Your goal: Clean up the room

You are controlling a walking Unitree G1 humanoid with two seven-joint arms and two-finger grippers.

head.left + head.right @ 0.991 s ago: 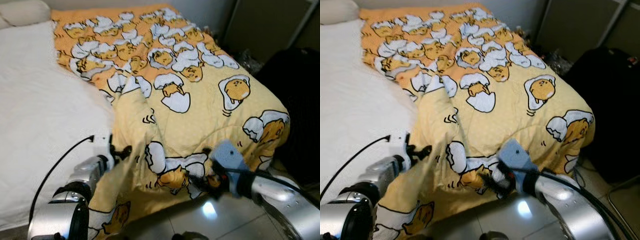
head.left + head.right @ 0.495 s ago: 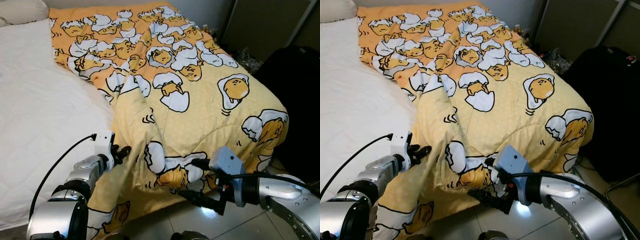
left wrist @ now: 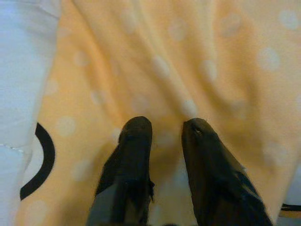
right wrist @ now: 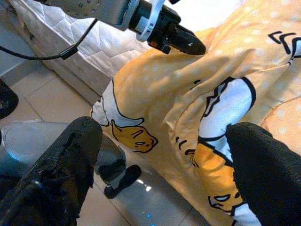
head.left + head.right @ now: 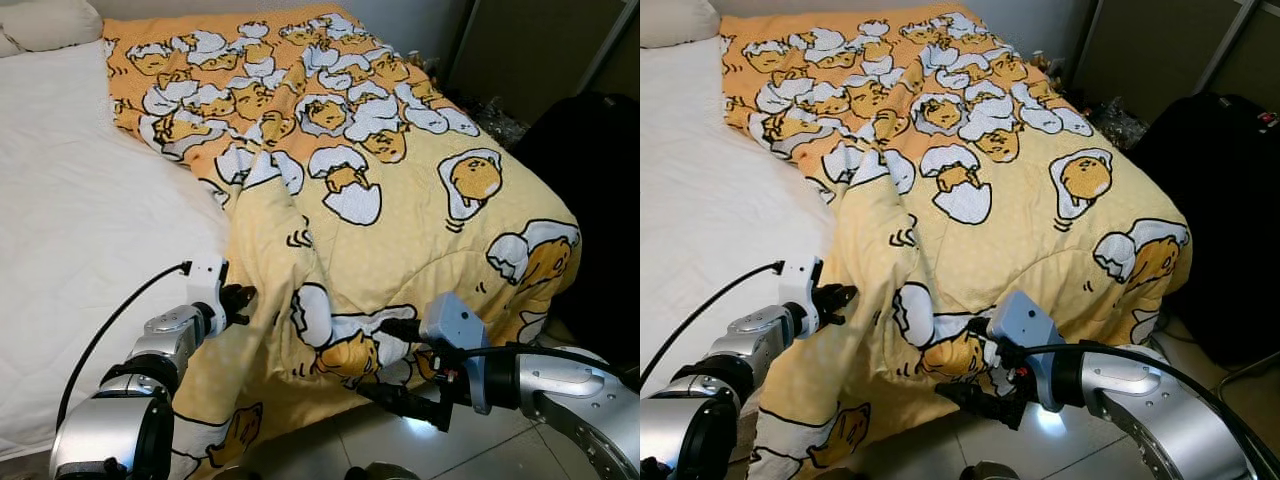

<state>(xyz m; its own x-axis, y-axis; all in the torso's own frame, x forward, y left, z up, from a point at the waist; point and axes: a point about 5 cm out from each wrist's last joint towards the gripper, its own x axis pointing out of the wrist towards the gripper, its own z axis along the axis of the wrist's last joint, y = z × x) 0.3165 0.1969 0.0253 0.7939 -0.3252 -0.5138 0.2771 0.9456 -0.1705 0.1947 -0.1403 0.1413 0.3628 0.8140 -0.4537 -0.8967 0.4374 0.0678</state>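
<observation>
lying across the right half of the bed point(image 5: 70, 230), a yellow egg-print blanket point(image 5: 400, 220), its lower edge hanging toward the tiled floor point(image 5: 470, 445) at bottom centre. pressing into the blanket's left fold at lower left, left hand point(image 3: 164, 136) with fingers narrowly parted. hovering at lower right by the hanging edge, right hand point(image 5: 395, 365) spread wide, gripping nothing.

One yellow patterned blanket point(image 5: 400, 200) and one white pillow point(image 5: 45, 22) are seen on one bed point(image 5: 80, 240). Two grippers are counted: left gripper point(image 5: 243, 297) and right gripper point(image 5: 400, 365).
</observation>
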